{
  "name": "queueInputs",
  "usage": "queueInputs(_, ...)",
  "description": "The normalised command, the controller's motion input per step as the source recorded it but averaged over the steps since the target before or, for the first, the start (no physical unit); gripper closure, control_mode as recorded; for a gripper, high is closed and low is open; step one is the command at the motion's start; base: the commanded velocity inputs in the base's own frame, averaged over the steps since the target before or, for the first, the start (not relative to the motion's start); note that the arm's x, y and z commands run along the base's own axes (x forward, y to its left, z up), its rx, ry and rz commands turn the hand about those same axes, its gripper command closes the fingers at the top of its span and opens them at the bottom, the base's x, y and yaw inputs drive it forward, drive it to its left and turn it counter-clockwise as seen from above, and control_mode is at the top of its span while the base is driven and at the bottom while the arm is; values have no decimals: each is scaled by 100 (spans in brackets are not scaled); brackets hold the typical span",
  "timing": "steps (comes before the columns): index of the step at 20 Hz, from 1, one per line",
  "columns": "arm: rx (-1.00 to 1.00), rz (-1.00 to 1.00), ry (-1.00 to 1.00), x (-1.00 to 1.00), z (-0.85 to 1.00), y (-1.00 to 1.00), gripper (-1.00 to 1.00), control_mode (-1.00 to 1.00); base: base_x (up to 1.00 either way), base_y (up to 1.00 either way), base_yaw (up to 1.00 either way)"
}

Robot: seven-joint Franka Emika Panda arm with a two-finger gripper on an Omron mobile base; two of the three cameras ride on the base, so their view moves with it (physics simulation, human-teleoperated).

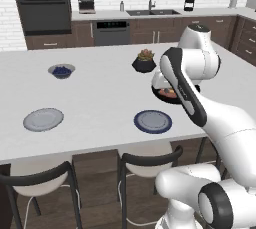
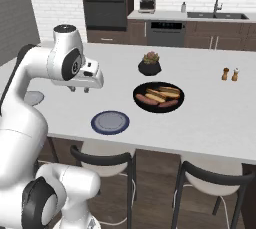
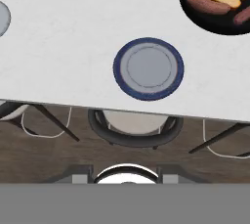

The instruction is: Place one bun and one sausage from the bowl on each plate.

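Behind the arm, the black bowl (image 1: 167,94) is half hidden in the left base view; fingers' (image 2: 80,89) spread unclear.

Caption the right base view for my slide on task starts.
Gripper hovers empty above the counter; buns and sausages wait in the black bowl beside an empty blue-rimmed plate.

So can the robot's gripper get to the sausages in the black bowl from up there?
Probably yes. The gripper hangs in the air above the counter, holding nothing, and the black bowl lies uncovered beside the blue-rimmed plate. The potted succulent sits behind the bowl, not between them.
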Motion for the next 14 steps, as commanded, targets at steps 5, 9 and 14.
queueInputs(5, 0, 0, 0, 4, 0, -16, -100, -100, 0, 0, 0)
queueInputs(9, 0, -1, 1, 21, 0, -79, -100, -100, 0, 0, 0)
queueInputs(14, -7, -5, 6, 46, -8, -72, -100, -100, 0, 0, 0)
